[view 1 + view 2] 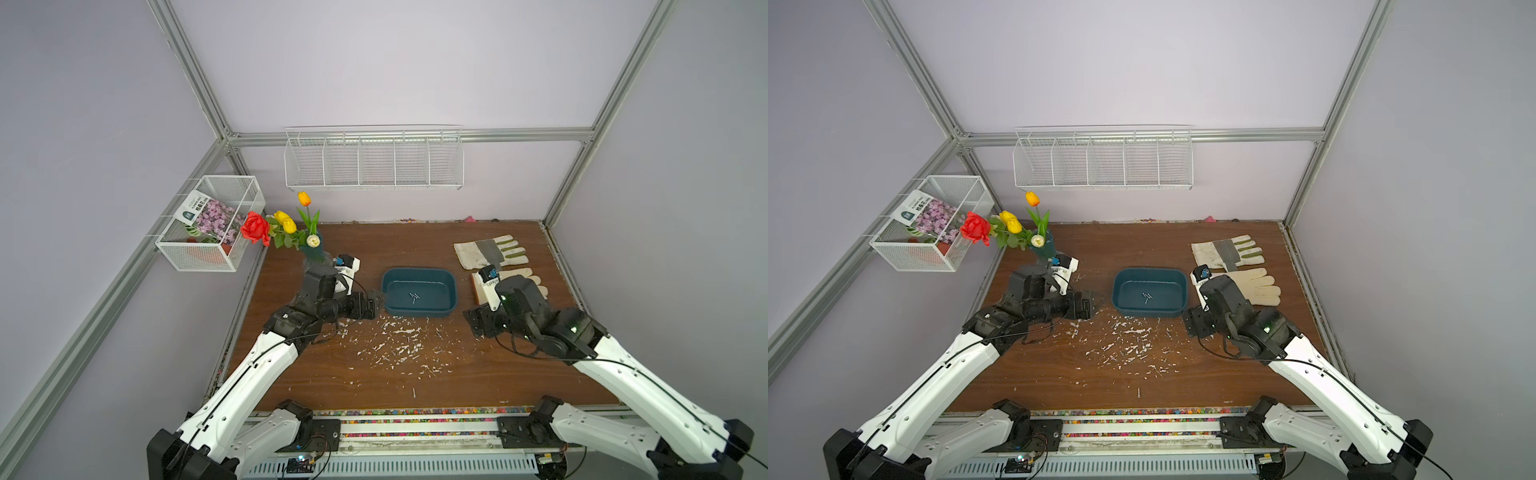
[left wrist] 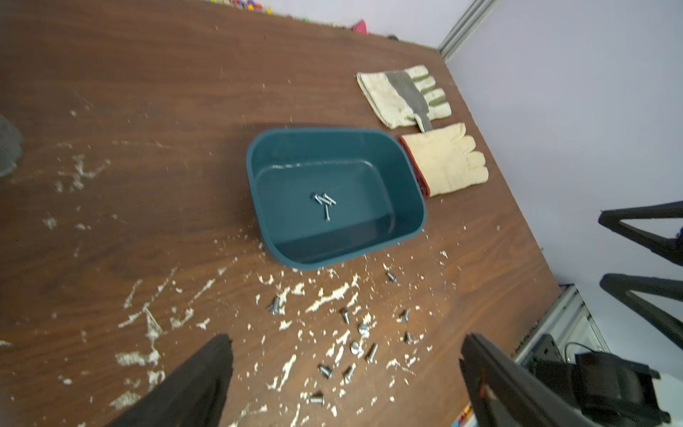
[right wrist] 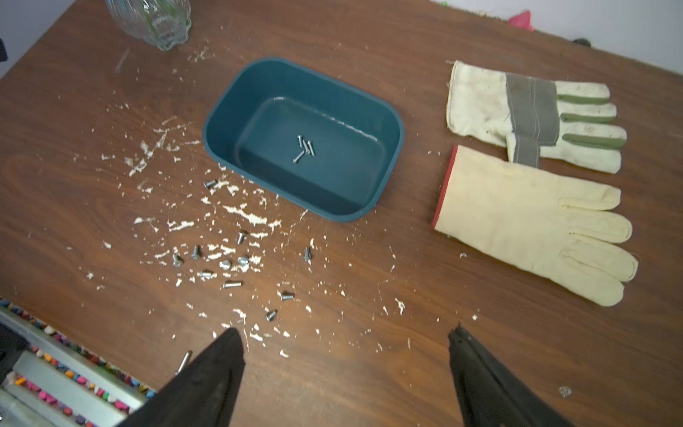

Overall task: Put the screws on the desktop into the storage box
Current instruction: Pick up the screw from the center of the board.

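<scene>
- Screws (image 2: 354, 347) first: how do they lie from the left claw (image 2: 345, 338)?
- Its two black fingers (image 2: 207, 373) stand wide apart with nothing between them, above the desk (image 2: 111, 92). The left wrist view shows about a dozen short screws among white flecks (image 2: 332, 295), just beyond the tips.
- And the right claw (image 3: 345, 329)?
- Spread wide too, gripping nothing. Its wrist view shows the same scatter off to one side, plus a longer screw (image 3: 183, 360) just beside one finger.
- Do the top views give that?
- Hardly. In both top views the short ones are lost among the flecks. Only a lone screw (image 1: 414, 392) near the desk's front edge stands out.
- Further out?
- The storage box (image 1: 392, 286) sits mid-desk between the two claws. The left one is just beside its left end and the right one is near its right front corner. A few screws lie together on its floor, sharpest in the wrist views.
- Beyond the box?
- Two gloves (image 1: 490, 251) lie flat to its right, near it. The right wrist view shows the ribbed glass vase (image 3: 151, 22). Only the top views show its flowers (image 1: 286, 226) and the wire baskets (image 1: 374, 162) on the walls.
</scene>
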Available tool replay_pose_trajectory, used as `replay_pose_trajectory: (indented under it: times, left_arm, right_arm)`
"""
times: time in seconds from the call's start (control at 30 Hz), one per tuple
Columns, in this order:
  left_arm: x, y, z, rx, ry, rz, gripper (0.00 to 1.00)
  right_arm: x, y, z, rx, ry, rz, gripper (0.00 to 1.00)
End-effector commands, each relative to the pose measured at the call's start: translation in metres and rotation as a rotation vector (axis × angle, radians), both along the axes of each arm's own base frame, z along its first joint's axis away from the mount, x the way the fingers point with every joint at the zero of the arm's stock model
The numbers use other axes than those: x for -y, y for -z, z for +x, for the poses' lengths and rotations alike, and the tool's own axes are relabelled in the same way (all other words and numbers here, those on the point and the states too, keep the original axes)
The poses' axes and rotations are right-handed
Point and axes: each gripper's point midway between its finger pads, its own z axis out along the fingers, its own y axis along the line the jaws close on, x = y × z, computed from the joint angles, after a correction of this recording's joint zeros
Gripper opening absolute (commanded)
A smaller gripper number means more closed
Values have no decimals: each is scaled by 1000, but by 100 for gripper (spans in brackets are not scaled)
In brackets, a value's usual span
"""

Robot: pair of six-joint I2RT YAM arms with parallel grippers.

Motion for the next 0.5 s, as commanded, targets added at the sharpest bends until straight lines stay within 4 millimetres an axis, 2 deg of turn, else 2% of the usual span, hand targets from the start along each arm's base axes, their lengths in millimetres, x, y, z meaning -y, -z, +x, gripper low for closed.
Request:
replay_pose_trajectory:
  times: [0.0, 0.17, 0.3, 0.47]
  left_arm:
    - [1, 14, -23, -75, 62, -3, 100]
    - [8, 25, -31, -84, 126, -18, 100]
    - [22, 19, -39, -96, 215, -88, 100]
    - [22, 12, -43, -68, 228, -103, 100]
  right_arm:
    - [6, 18, -19, -91, 24, 5, 84]
    - [-1, 39, -24, -152, 31, -12, 80]
    - [-8, 59, -24, -195, 33, -65, 74]
    - [-27, 79, -24, -244, 13, -54, 70]
